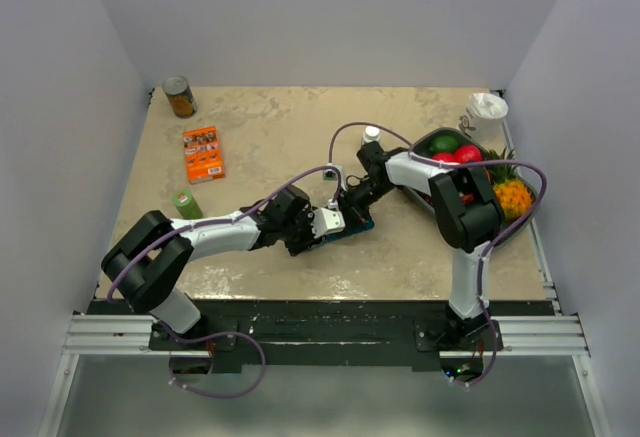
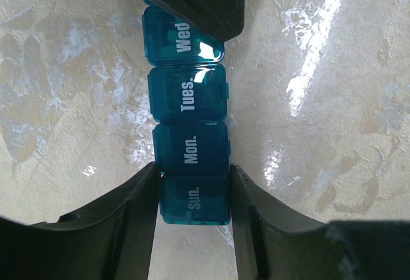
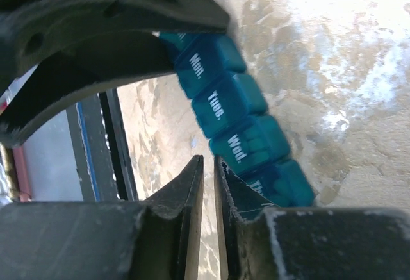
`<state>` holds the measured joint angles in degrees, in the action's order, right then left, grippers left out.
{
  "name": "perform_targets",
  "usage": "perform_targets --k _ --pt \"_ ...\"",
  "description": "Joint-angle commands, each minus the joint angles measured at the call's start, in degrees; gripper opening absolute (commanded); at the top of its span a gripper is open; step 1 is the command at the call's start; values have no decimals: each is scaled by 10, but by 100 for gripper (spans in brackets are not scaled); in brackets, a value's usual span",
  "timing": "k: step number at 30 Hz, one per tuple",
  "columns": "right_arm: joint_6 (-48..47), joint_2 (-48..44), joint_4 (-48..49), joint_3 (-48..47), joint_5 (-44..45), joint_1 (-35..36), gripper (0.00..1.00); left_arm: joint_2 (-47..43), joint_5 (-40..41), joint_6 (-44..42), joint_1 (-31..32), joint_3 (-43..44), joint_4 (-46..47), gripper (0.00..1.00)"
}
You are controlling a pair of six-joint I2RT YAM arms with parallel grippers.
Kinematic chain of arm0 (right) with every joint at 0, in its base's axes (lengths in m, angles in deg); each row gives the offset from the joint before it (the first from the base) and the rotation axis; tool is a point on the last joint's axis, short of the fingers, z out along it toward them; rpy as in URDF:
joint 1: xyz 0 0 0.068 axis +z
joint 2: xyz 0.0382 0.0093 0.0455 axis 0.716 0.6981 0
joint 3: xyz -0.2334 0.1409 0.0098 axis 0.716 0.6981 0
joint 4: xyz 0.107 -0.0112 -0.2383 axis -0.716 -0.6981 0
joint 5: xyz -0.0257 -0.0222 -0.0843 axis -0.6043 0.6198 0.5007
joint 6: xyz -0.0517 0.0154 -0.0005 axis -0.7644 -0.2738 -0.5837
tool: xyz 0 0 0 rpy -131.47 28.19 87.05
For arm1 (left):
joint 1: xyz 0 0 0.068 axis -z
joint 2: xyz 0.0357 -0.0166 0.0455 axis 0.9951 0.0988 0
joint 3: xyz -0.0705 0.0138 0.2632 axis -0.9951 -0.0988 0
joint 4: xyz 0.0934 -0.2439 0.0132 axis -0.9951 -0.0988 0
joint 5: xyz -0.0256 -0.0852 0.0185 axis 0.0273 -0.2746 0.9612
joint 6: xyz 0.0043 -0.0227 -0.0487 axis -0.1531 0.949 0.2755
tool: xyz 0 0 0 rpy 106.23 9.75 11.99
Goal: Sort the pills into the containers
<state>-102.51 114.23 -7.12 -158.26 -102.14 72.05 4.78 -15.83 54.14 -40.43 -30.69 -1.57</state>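
Beside the right end effector (image 1: 352, 202), seen from above, a teal organiser (image 1: 362, 224) lies mid-bench (image 1: 260, 117); a bottle (image 1: 371, 137) and fruit tray (image 1: 516, 235) stand beyond.

Left wrist: the left end effector (image 2: 194, 179) clamps the "Sun." cell; "Mon.", "Tues.", "Wed" run ahead under the right one.

Right wrist: its fingers are closed, empty, just beside "Wed.".

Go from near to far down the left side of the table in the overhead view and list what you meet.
green roll → orange box → tin can
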Motion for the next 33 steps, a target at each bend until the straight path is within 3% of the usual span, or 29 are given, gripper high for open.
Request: perform_targets --k 1,7,13,18,22,24,25,26,29,33 --pt "-85 -63 -46 -23 -31 -15 20 5 17 29 -4 8 -20 23" --pt "-58 -151 11 10 22 -72 28 1 24 60 -5 14 -6 59" --pt "-41 -248 51 33 77 -125 37 -76 3 99 -11 17 23 85" --pt "-19 -370 87 39 173 -159 50 -196 18 165 -22 7 37 92" --pt "20 -486 130 25 250 -189 99 -358 67 243 -42 13 34 99" --pt "108 -527 190 34 288 -196 99 -406 110 310 -61 35 15 99" --pt "153 -546 194 34 332 -196 99 -445 123 326 -67 43 -11 99" --pt "173 -544 166 1 322 -197 99 -461 143 339 -74 58 -21 99" --pt "222 -543 119 -37 284 -198 99 -513 161 350 -79 81 -62 99" --pt "306 -574 139 -29 362 -196 99 -539 168 352 -79 106 -119 99"
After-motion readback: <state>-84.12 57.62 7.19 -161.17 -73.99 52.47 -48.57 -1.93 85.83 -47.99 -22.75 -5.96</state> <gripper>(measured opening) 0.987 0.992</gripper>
